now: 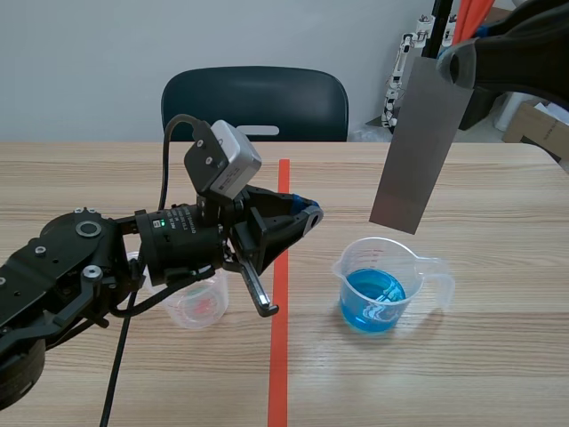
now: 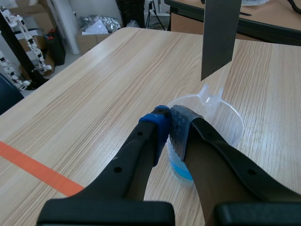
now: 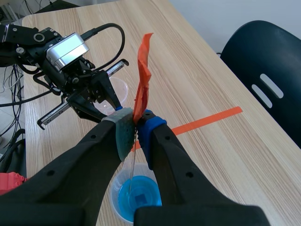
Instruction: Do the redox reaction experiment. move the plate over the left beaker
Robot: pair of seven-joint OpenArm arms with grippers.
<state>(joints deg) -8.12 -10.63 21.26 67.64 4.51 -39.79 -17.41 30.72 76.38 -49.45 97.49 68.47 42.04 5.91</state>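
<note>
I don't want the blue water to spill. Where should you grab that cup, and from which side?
Probably by its handle, coming in level from the right arm's side. The beaker stands upright, open-topped, with blue liquid inside, and the handle sticks out that way. The grey plate hangs above it, so reaching from above looks blocked.

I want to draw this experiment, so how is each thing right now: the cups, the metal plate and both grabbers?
plate: hanging upright, over the right beaker, out of the liquid.
right beaker: upright, holding blue liquid.
left beaker: upright, partly hidden by the left arm, something faintly reddish inside.
left gripper: shut on nothing.
right gripper: shut on the plate.
</note>
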